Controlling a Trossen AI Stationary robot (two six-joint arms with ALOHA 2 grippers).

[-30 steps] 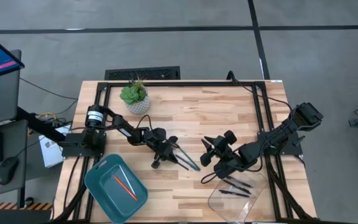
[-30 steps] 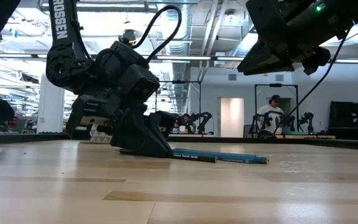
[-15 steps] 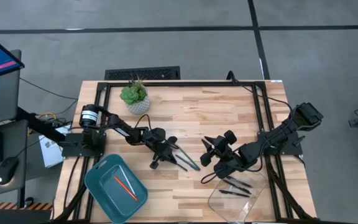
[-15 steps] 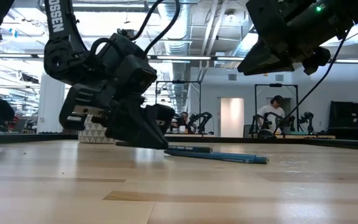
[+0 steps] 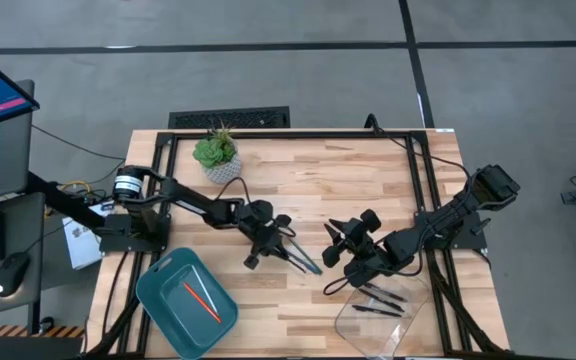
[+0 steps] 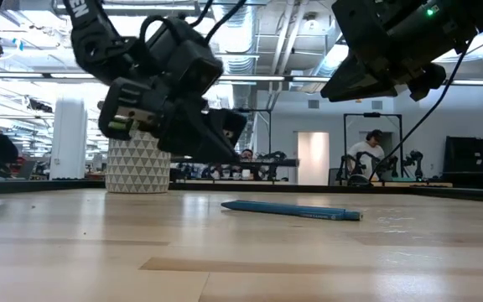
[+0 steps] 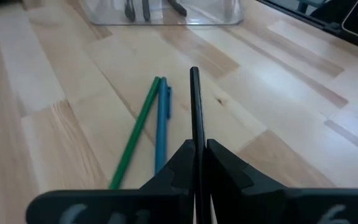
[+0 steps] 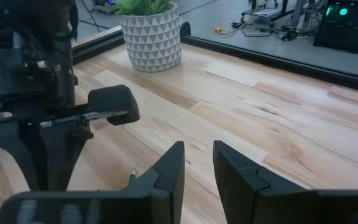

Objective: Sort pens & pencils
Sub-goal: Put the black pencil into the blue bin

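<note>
My left gripper (image 5: 276,238) hangs over the middle of the table, shut on a black pencil (image 7: 194,106) that is raised off the wood. Below it a green pencil (image 7: 135,134) and a teal-blue pen (image 7: 161,127) lie side by side, flat on the table; the teal-blue pen (image 6: 292,210) also shows in the low view. An orange-red pencil (image 5: 203,300) lies in a teal bin (image 5: 158,290). Black pens (image 5: 380,298) lie in a clear tray (image 5: 408,320). My right gripper (image 8: 197,168) waits open above the table, right of centre. My left gripper pinches the black pencil between its two fingers at the pencil's near part (image 7: 197,146). The pencil runs along the fingers and sticks out ahead of them to its free tip (image 7: 194,71). The fingers slant downward. The pencil is lifted clear of the table.
A potted plant (image 5: 218,160) in a patterned white pot stands at the far left of the table. The teal bin sits at the near left corner, the clear tray at the near right. A dark frame (image 5: 288,135) runs around the table's edges.
My left gripper has risen from the table, still shut, taking the black pencil with it. The pencil, which lay on the wood beside the teal-blue pen, is now lifted clear. The teal-blue pen and the green pencil have stayed where they were.
</note>
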